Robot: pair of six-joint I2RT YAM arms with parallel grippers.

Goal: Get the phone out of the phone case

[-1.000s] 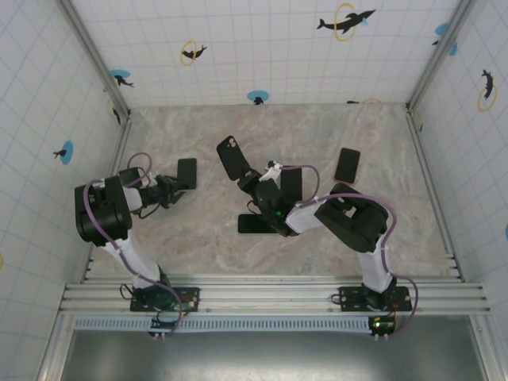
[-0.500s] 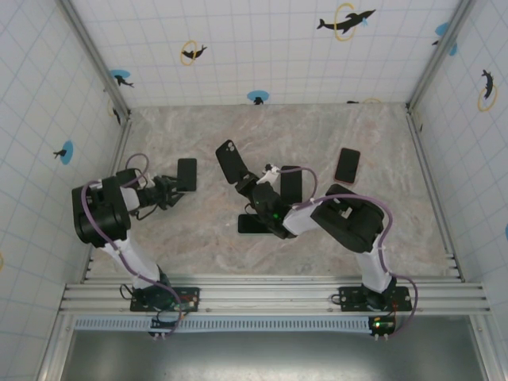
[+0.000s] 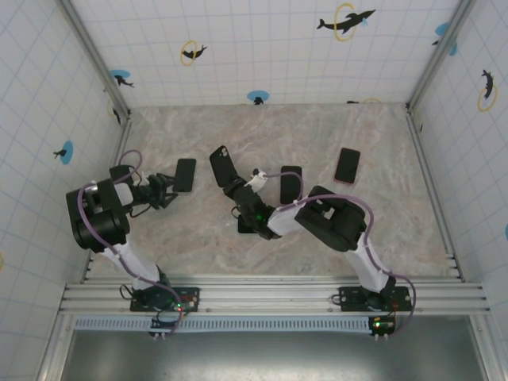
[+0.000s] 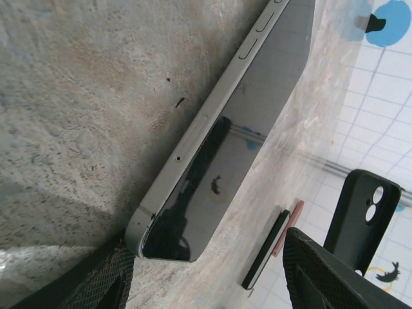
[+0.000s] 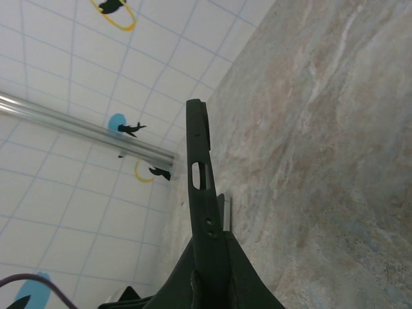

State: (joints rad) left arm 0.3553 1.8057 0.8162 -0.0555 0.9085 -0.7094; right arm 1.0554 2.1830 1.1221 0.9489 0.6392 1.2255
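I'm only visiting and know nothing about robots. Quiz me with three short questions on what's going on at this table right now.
1. True or false: the right gripper is shut on the black phone case.
2. The phone in front of the left gripper is: A) lying flat on the table; B) held in the air; C) inside the case.
3. Fill in: the left gripper's jaws are ___.
Key: 1 true; 2 A; 3 open.
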